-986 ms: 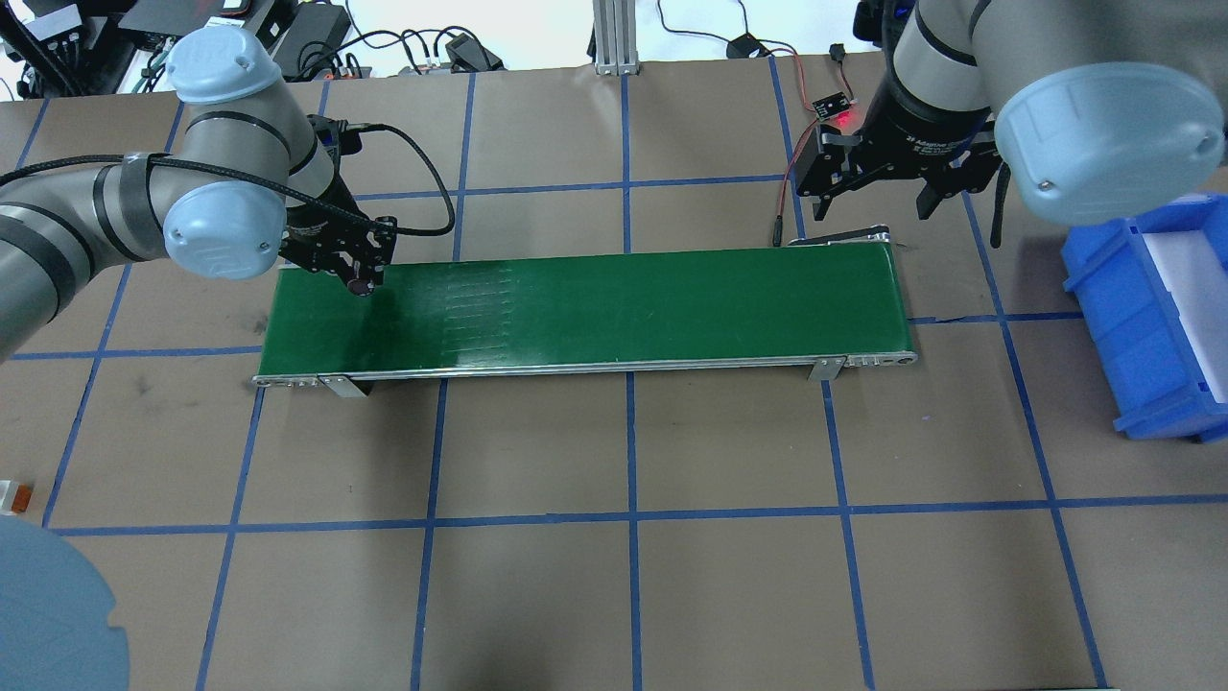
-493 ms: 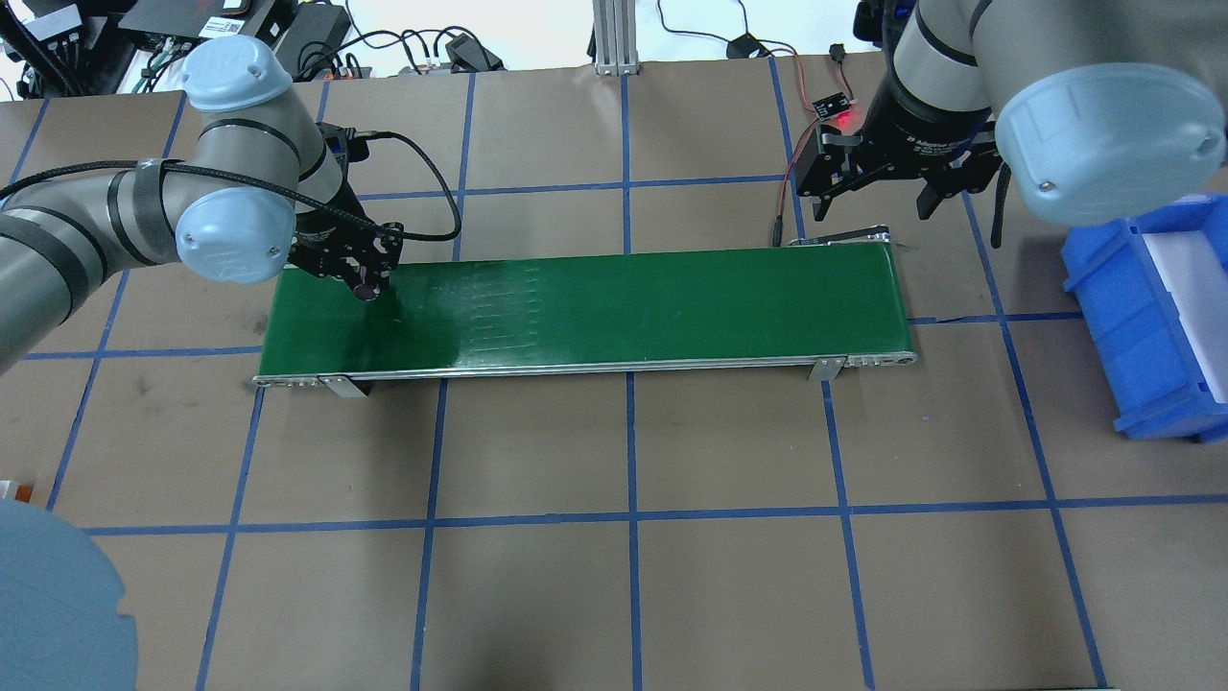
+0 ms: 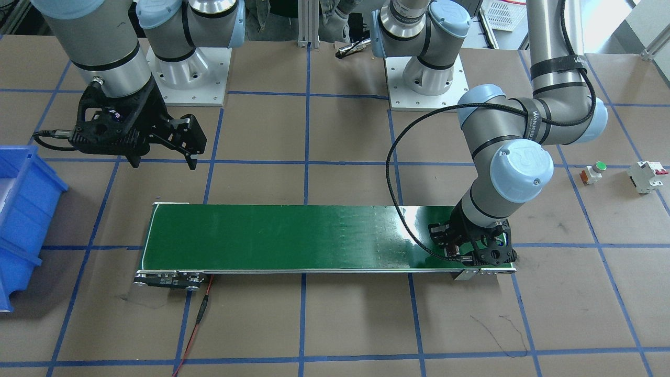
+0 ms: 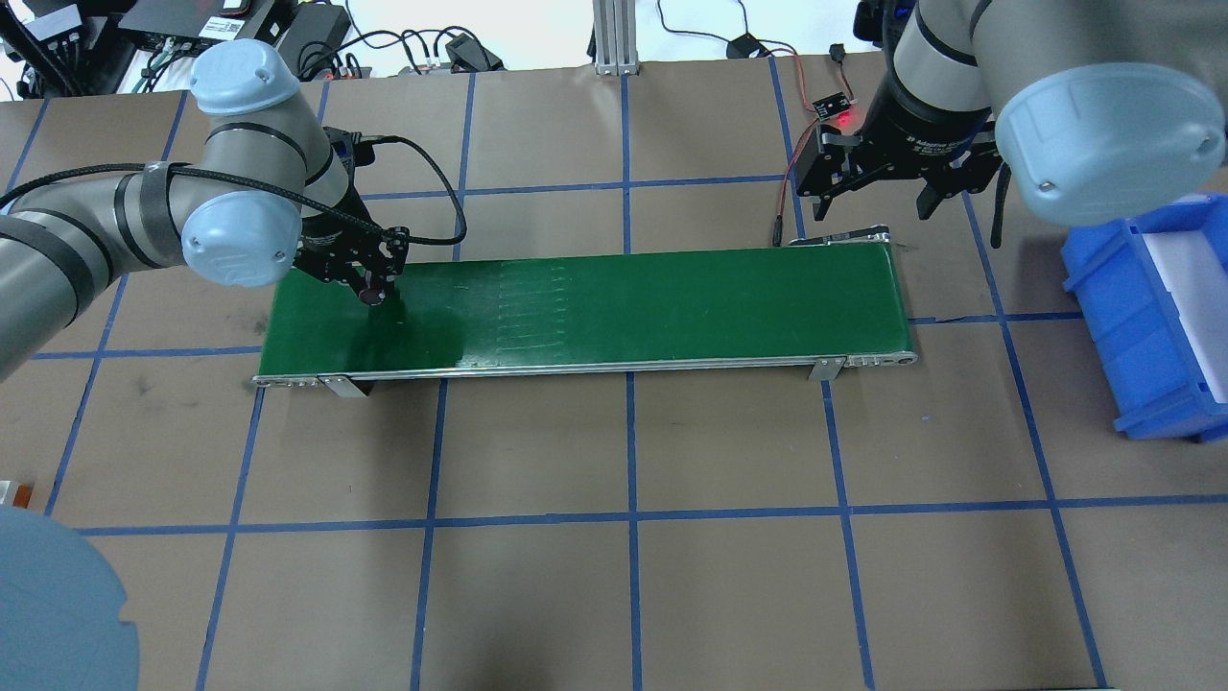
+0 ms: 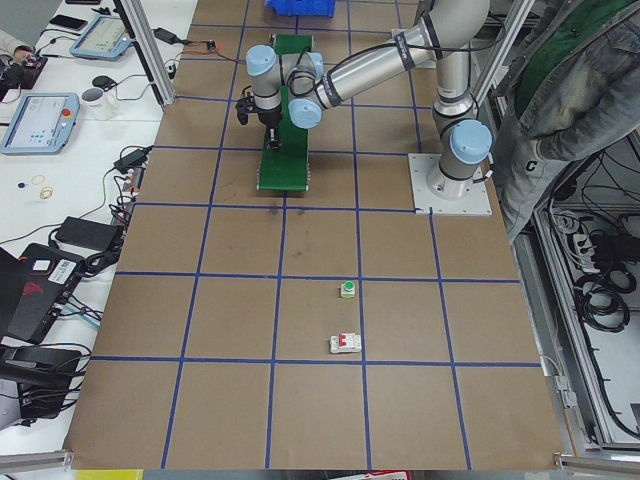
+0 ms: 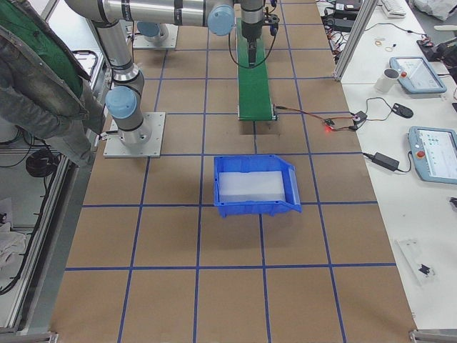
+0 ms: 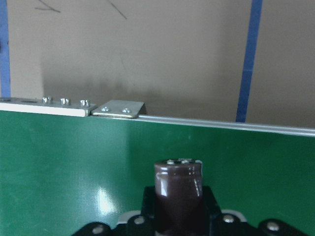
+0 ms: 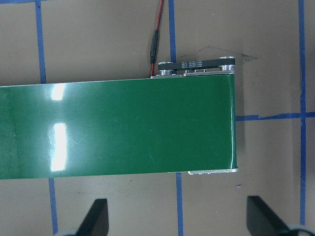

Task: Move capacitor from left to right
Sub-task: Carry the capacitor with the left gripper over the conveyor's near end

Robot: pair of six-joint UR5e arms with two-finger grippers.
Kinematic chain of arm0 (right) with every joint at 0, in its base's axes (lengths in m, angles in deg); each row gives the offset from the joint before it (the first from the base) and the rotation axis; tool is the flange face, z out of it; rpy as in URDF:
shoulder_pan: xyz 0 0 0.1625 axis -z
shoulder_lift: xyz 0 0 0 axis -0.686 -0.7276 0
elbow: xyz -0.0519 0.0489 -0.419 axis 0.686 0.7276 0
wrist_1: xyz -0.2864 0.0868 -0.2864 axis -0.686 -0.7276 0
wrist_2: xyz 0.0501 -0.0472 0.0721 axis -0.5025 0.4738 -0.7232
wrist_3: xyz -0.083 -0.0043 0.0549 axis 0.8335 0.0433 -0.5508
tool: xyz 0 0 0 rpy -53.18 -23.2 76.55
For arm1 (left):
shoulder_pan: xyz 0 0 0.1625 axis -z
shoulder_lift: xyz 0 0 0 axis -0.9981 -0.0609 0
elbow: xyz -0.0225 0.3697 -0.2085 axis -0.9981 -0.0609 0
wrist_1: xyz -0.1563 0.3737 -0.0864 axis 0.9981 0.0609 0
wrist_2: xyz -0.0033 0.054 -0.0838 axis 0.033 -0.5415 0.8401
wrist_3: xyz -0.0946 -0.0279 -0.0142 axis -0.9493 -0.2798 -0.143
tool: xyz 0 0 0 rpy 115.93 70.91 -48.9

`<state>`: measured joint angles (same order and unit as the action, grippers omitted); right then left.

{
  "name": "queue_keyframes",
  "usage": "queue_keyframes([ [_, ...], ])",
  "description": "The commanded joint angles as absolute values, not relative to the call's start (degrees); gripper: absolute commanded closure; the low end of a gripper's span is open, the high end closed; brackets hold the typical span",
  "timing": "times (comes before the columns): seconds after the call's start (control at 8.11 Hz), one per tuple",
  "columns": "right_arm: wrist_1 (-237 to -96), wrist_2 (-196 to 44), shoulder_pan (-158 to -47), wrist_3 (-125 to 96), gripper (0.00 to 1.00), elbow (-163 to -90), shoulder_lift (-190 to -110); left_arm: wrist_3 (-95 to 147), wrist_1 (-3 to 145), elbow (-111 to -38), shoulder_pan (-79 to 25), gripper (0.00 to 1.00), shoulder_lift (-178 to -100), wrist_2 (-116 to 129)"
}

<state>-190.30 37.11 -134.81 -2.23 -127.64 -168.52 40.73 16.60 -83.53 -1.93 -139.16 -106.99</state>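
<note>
My left gripper is shut on the capacitor, a stubby dark brown cylinder with a grey-rimmed top. It holds the capacitor low over the left end of the green conveyor belt. In the front view the left gripper is at the belt's right end and hides the part. My right gripper is open and empty, hovering just beyond the belt's right end. Its fingertips show over bare table beside the belt.
A blue bin with a white liner stands on the table right of the belt. A green-capped push button and a white circuit breaker lie on the table on my left side. A red-lit sensor board with wires lies behind the belt's right end.
My left gripper has moved a little to the right along the belt, and slightly nearer its middle line, with the capacitor in it. The right arm has not moved.
</note>
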Motion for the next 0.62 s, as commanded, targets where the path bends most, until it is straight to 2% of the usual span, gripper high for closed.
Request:
queue_keyframes([
  [0.0,-190.3,37.1,-134.8,-2.2,0.0,-127.6,-168.6,40.6,16.6,-86.7,-1.9,0.49,-139.0,-107.7],
  [0.12,-190.3,37.1,-134.8,-2.2,0.0,-127.6,-168.5,40.5,16.6,-88.0,-1.9,0.43,-138.8,-107.7],
  [0.25,-190.3,37.1,-134.8,-2.2,0.0,-127.6,-168.6,40.6,16.6,-88.0,-1.9,0.04,-138.4,-107.7],
  [0.49,-190.3,37.1,-134.8,-2.2,0.0,-127.6,-168.6,40.7,26.8,-86.2,-2.0,0.0,-134.5,-107.9],
])
